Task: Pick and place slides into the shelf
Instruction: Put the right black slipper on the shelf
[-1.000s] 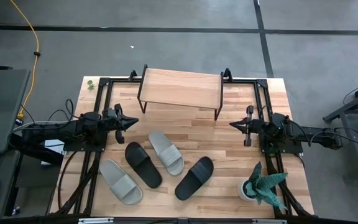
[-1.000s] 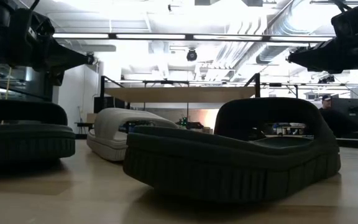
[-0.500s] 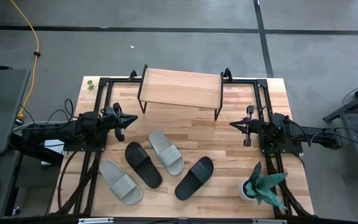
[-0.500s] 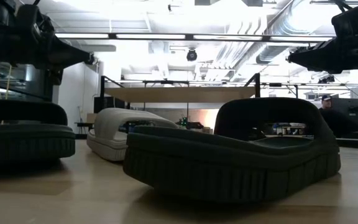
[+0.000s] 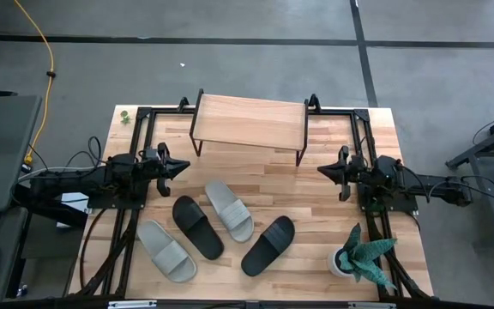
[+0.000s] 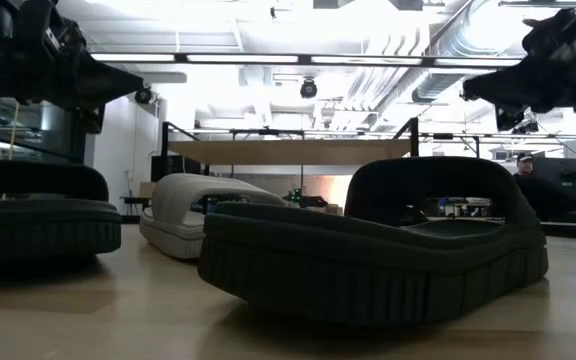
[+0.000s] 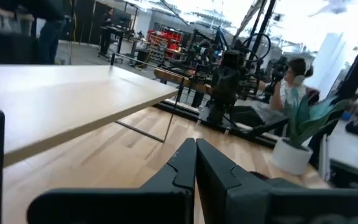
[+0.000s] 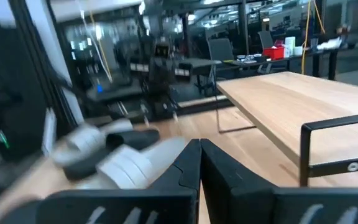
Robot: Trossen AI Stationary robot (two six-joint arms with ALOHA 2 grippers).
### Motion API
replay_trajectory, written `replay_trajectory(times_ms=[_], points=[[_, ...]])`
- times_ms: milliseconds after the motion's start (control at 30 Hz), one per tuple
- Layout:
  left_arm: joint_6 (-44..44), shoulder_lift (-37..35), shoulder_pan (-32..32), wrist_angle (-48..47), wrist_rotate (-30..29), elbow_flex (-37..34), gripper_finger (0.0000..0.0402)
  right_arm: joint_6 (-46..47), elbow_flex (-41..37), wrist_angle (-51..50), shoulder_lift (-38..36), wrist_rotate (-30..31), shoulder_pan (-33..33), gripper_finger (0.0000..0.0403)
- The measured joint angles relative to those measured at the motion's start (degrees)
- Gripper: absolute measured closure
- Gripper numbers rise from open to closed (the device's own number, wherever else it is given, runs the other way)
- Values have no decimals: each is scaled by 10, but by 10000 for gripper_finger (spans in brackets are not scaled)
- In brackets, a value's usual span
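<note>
Four slides lie soles down on the tabletop's near half: a grey-green one [image 5: 166,249], a black one [image 5: 197,226], a second grey-green one [image 5: 229,209] and a second black one [image 5: 268,245]. The shelf [image 5: 249,120] stands on its black legs at the far middle, with nothing on it. My left gripper [image 5: 185,168] hovers shut at the table's left, pointing level toward the right. My right gripper [image 5: 320,170] hovers shut at the table's right, pointing left. Both stand above the table, between the shelf and the slides. In the low view a black slide [image 6: 378,250] fills the foreground.
A potted plant [image 5: 363,256] stands at the near right corner, just in front of the right arm's base. A black metal frame [image 5: 144,116] runs around the tabletop's edges. Bare wood lies between the shelf and the slides. A person [image 7: 291,74] sits beyond the table.
My right gripper has rolled about its own pointing line while staying in place, still shut. The slides and the shelf have not moved.
</note>
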Motion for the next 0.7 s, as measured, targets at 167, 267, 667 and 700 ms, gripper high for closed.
replay_trajectory(times_ms=[167,267,667,700], points=[[-17,0,0,32,30,0,401,91,0,28,0,0,0,403],[-16,0,0,41,54,0,401,131,0,54,0,0,0,403],[-11,0,0,51,83,0,401,183,0,111,0,-16,0,403],[-11,0,0,52,83,0,401,183,0,118,0,-15,0,403]])
